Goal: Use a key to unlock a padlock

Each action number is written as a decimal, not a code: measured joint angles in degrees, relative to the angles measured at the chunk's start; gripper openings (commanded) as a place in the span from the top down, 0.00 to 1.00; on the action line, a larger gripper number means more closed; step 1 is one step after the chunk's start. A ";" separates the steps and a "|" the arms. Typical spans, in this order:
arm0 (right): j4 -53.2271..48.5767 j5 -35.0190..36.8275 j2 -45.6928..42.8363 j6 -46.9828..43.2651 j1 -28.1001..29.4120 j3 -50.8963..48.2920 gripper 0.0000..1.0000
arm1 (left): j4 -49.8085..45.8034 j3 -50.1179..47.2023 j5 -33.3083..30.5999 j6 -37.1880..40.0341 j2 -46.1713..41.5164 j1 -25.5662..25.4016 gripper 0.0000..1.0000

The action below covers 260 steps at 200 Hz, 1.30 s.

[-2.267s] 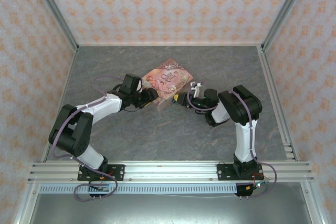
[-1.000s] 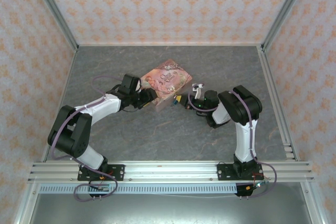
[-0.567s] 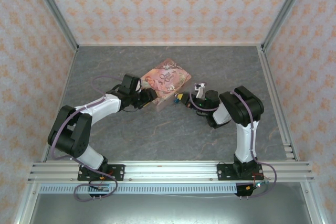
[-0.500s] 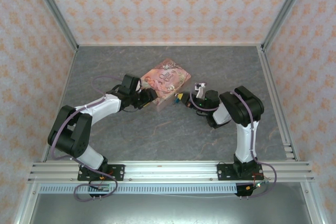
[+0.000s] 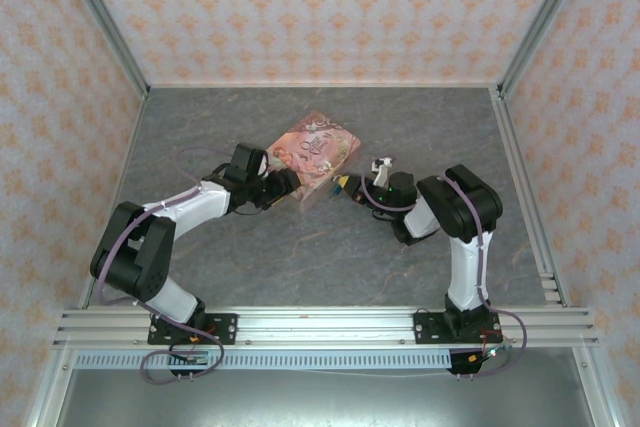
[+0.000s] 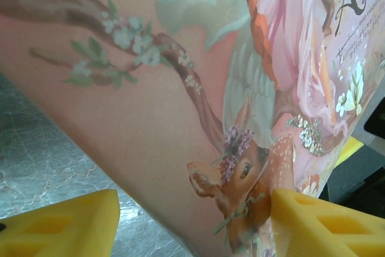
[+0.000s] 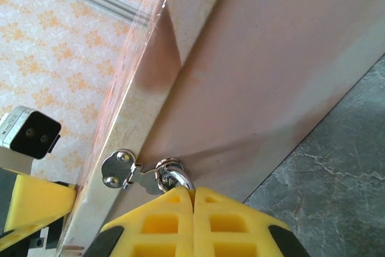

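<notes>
The padlock's metal shackle (image 7: pixel 180 179) hangs through the ring of a silver hasp (image 7: pixel 118 170) on the side of the pink picture-printed box (image 5: pixel 315 152). My right gripper (image 7: pixel 194 194) is shut, its yellow fingertips pressed together right at the shackle. They hide the padlock's body, and the key is hidden too. My left gripper (image 6: pixel 192 227) is open around the box's near corner (image 6: pixel 150 118). Its right finger (image 6: pixel 325 224) is against the box edge, and its left finger (image 6: pixel 60 227) stands clear over the table. From above, the left gripper (image 5: pixel 287 185) and right gripper (image 5: pixel 348 187) flank the box's front.
The grey stone-patterned table (image 5: pixel 330 247) is walled by patterned panels on three sides. An aluminium rail (image 5: pixel 320 327) runs along the near edge by the arm bases. A yellow finger of the left gripper (image 7: pixel 30 206) shows just past the box in the right wrist view.
My left gripper's jaws have spread wider around the box corner. The right gripper has edged slightly toward the box and has closed.
</notes>
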 measured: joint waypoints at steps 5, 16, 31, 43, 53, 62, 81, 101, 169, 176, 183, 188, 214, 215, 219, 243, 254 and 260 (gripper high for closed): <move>0.00 0.37 0.00 0.15 0.11 0.02 1.00 | 0.07 -0.09 0.00 0.00 -0.07 0.00 0.32; 0.02 1.20 0.00 0.37 0.31 0.11 1.00 | 0.13 -0.35 -0.04 0.00 -0.26 0.00 0.31; 0.24 2.34 0.00 0.76 0.42 0.24 1.00 | 0.13 -0.55 -0.07 0.00 -0.48 0.00 0.29; 0.33 3.48 0.00 1.18 0.42 0.35 1.00 | 0.11 -0.85 -0.07 0.07 -0.68 0.00 0.28; 0.39 4.48 0.00 1.51 0.42 0.55 1.00 | 0.11 -1.14 -0.09 0.04 -0.92 0.00 0.25; 0.46 5.27 0.00 1.90 0.42 0.76 1.00 | 0.09 -1.42 -0.11 0.09 -1.16 0.00 0.23; 0.50 6.62 -0.07 2.34 0.42 1.09 1.00 | -0.22 -2.16 -0.26 0.09 -1.95 0.00 0.20; 0.55 8.09 -0.15 2.71 0.39 1.09 1.00 | -1.29 -2.60 -0.63 0.13 -2.97 0.00 0.16; -4.92 9.94 -10.84 -0.76 -1.53 -4.85 1.00 | -8.96 -3.06 -6.64 2.47 -11.37 0.00 0.01; -7.28 9.97 -13.60 -1.70 -1.60 -5.35 1.00 | -9.57 -3.04 -7.48 2.91 -12.63 0.00 0.01; -10.27 9.92 -16.61 -2.71 -1.60 -5.53 1.00 | -10.21 -2.99 -8.41 3.26 -13.81 0.02 0.01; -12.55 9.77 -18.62 -3.30 -1.60 -5.53 1.00 | -10.56 -2.95 -8.94 3.54 -14.49 0.02 0.01; -26.86 9.09 -30.08 -7.15 -1.57 -5.11 1.00 | -12.68 -2.89 -13.05 4.94 -18.23 0.02 0.01; -27.34 9.05 -30.38 -7.28 -1.57 -5.07 1.00 | -12.81 -2.89 -13.33 5.01 -18.49 0.02 0.01; -30.56 9.01 -32.33 -8.02 -1.57 -4.81 1.00 | -13.05 -2.86 -14.08 5.16 -19.08 0.02 0.01; -49.18 8.96 -41.83 -12.15 -1.27 -2.38 1.00 | -14.84 -2.36 -18.29 6.19 -22.51 0.39 0.01; -57.42 9.09 -45.05 -13.68 -0.72 -0.76 1.00 | -15.43 -1.81 -20.22 6.54 -23.71 0.59 0.01; -61.35 9.29 -46.58 -14.29 -0.28 0.00 1.00 | -15.45 -1.57 -21.00 6.78 -24.28 0.63 0.01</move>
